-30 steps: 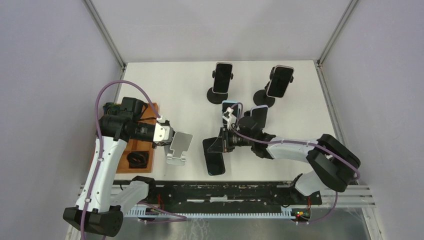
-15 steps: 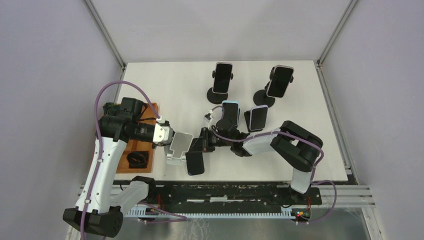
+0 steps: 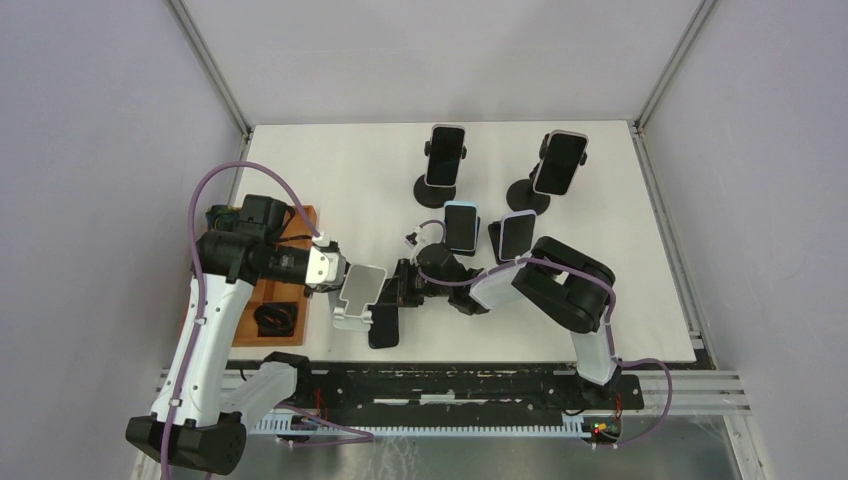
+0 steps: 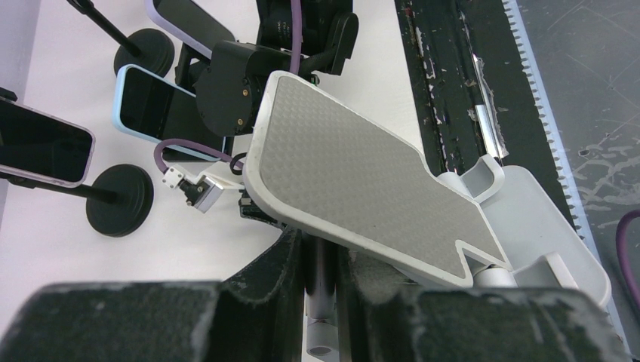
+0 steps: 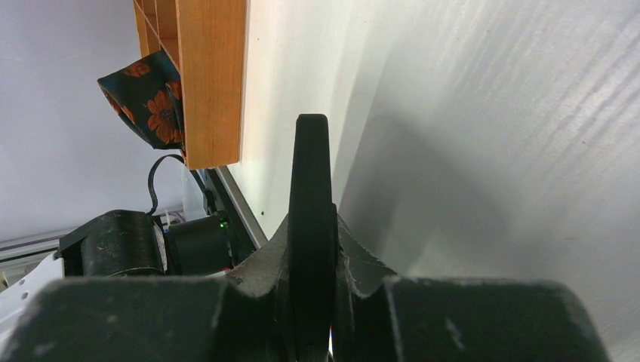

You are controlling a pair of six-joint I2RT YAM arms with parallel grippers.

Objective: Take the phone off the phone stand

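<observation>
The white phone stand (image 3: 358, 290), with its grey ribbed plate, is held up over the front left of the table. Its plate is bare. My left gripper (image 3: 335, 272) is shut on the stand's post from the left. In the left wrist view the fingers (image 4: 290, 271) pinch the post under the plate (image 4: 362, 173). My right gripper (image 3: 397, 298) is shut on a black phone (image 3: 383, 330) and holds it below the stand and to its right, low over the table. In the right wrist view the phone (image 5: 312, 196) shows edge-on between the pads.
Several other phones sit on black stands behind: two at the back (image 3: 445, 155) (image 3: 560, 163), two nearer the middle (image 3: 461, 225) (image 3: 517, 235). A wooden tray (image 3: 290, 295) holding a black item (image 3: 275, 318) lies left of the stand. The black rail (image 3: 450, 385) runs along the front edge.
My right gripper has carried the black phone leftward, from the middle of the table to below the stand and to its right. The left gripper and stand have not moved.
</observation>
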